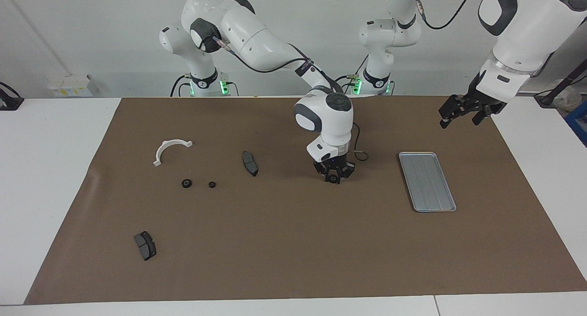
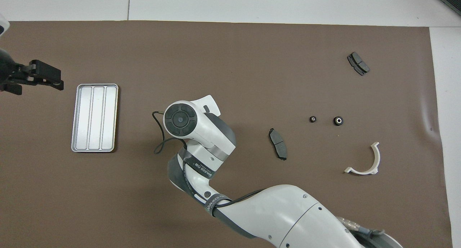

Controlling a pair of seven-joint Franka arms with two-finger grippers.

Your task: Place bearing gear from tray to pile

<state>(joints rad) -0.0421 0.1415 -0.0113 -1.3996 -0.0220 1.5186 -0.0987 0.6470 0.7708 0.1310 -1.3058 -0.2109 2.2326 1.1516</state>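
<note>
White walls, white table w/ brown mat (image 1: 293, 242) covering most of it. Tray (image 1: 427, 181) toward left arm's end, looks bare inside in both views, no gear on it. Pile toward right arm's end: white bracket (image 1: 170, 150), two small black gears (image 1: 186, 183) (image 1: 212, 184) side by side just farther from robots than bracket, one brake pad (image 1: 250, 163) nearer mat's middle, second pad (image 1: 145, 245) well apart, farthest from robots. Right gripper (image 1: 334, 177) low over mat's middle, between tray and pad, pointing down; something small & round at fingertips, maybe a gear, fingers closed on it. Overhead no help, wrist covers tips. Left gripper (image 1: 460, 113) waiting, raised near mat's corner at left arm's end, level with tray's half farther from robots; fingers look apart, holding nothing. Judging progress: tray apparently cleared, two gears already at pile; if right gripper carries a third, remaining = travel toward pile & release. Room: bare mat between gripper and gears, only first pad near that line; mat edges, table rim well away from everything.
</note>
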